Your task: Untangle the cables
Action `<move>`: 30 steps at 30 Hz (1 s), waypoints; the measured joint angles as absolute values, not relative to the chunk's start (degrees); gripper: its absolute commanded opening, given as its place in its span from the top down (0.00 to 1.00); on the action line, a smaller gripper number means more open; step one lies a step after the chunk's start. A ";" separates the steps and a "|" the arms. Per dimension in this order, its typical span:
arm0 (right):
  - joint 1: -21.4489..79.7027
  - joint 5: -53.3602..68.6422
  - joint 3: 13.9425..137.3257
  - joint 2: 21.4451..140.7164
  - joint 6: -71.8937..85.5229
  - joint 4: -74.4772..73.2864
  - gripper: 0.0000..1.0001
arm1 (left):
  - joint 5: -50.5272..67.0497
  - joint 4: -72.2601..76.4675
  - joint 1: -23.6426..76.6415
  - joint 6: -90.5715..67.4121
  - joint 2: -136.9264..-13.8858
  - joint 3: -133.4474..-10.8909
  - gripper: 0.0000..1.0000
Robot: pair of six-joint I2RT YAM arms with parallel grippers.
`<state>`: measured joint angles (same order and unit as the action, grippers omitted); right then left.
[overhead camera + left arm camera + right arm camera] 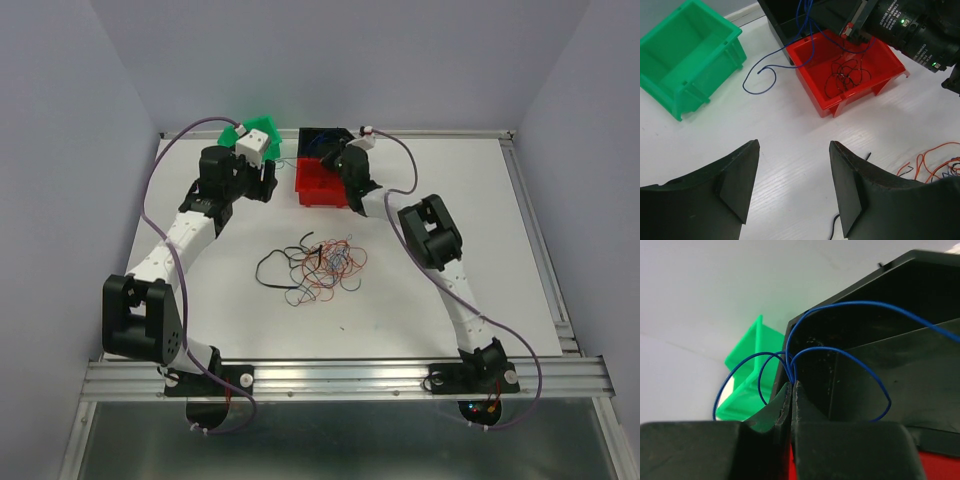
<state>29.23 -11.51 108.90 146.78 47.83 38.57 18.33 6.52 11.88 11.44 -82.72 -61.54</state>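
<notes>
- Cables [325,262] lie tangled in the middle of the table [480,250]; from above their crossings are too fine to read.
- Red bin [855,97]: only the left wrist view shows dark wires [845,75] inside.
- Left gripper [793,150]: spread wide, empty.
- Right gripper [791,386]: pinched tight on a blue wire [860,302] whose ends are cut off.

Two YAM arms on my remote feed: the left arm [185,232] and the right arm [455,295] share white link shells and boxy black joint housings. The left gripper [794,147] ends in matte black, wedge-shaped fingers [740,175], each with a raised inner rib. The right gripper [792,386] carries matching fingers [840,450]. Behind the right fingers I read white lettering on a black motor barrel [900,25] with green indicator lights [933,64]. A white camera block [252,147] sits behind the left fingers. Thick purple-grey cables [196,125] run back from the fingers to the bases.
</notes>
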 measured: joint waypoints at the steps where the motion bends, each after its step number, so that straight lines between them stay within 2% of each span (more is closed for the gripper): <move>1: 29.15 -12.75 108.90 146.58 48.05 37.78 0.99 | 18.15 6.52 11.88 11.44 -82.76 -61.54 0.31; 7: 28.56 -18.92 110.45 145.21 49.06 30.92 0.99 | 17.52 6.46 11.88 11.42 -84.16 -62.06 0.31; 12: 28.45 -20.95 122.06 146.26 46.83 18.15 0.99 | 17.21 6.13 11.88 11.42 -85.30 -62.08 0.30; 17: 28.40 -21.85 130.06 146.78 42.39 12.12 0.99 | 17.30 5.56 11.88 11.44 -86.65 -63.22 0.30; 23: 27.40 -21.43 130.41 146.82 38.98 7.46 0.99 | 18.92 4.56 11.88 11.42 -91.15 -66.59 0.30; 30: 25.76 -22.15 126.08 145.75 37.08 7.97 0.99 | 19.22 1.67 12.93 9.89 -103.07 -75.72 0.30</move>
